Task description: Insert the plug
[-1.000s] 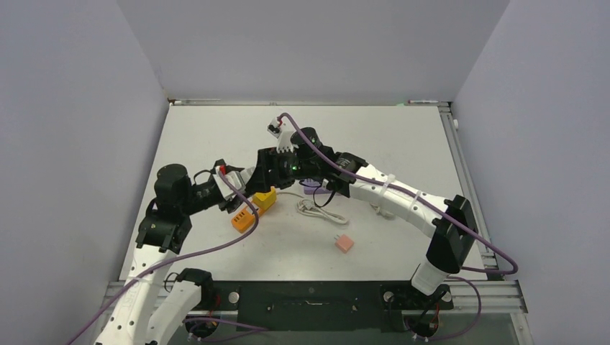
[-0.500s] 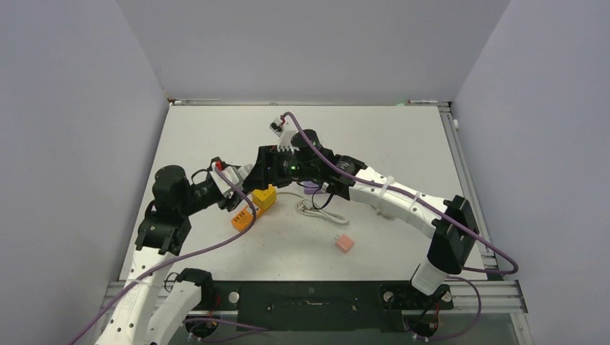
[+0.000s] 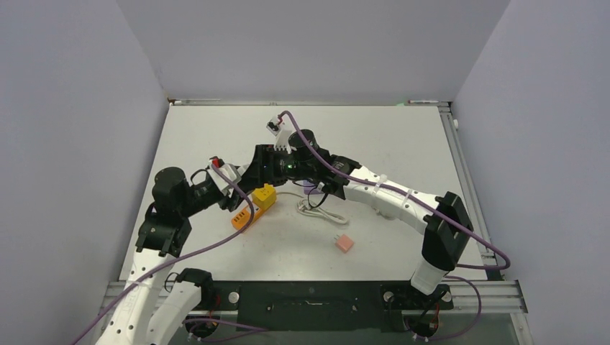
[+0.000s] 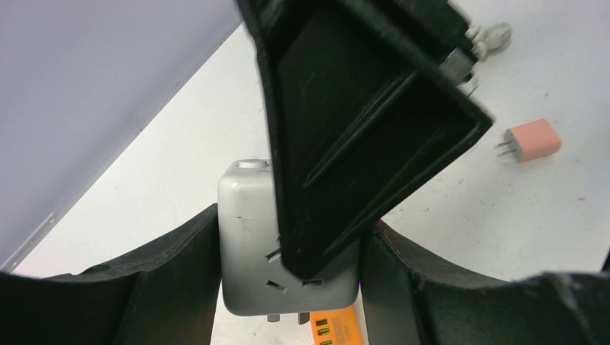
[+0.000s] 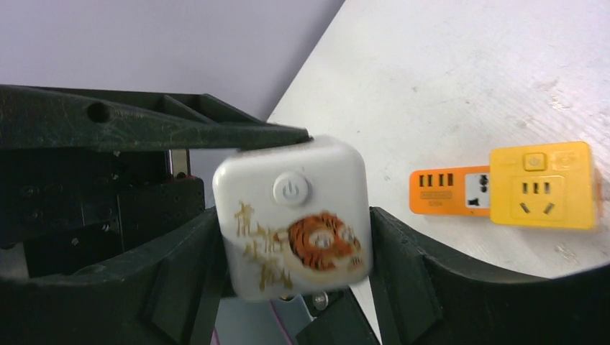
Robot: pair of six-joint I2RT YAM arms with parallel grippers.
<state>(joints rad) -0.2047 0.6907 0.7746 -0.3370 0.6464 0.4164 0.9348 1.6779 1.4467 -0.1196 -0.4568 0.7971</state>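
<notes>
The white plug point(image 4: 248, 244) is held in the air above the desk point(image 3: 374, 136), high over the orange power strip point(image 5: 449, 190). It is clamped from two directions at once: the left gripper point(image 4: 291, 223) is closed on one pair of its faces and the right gripper point(image 5: 295, 223) on the crossing pair. This double hold is judged to be a regrasp or handover, made so that the prongs point(image 4: 273, 317) are aimed down at a socket. The strip is left lying free with its yellow block point(image 5: 543, 185), and may need steadying when the plug is pressed in. A pink plug point(image 3: 344, 243) and a white cable point(image 3: 320, 210) are left unused nearby.
</notes>
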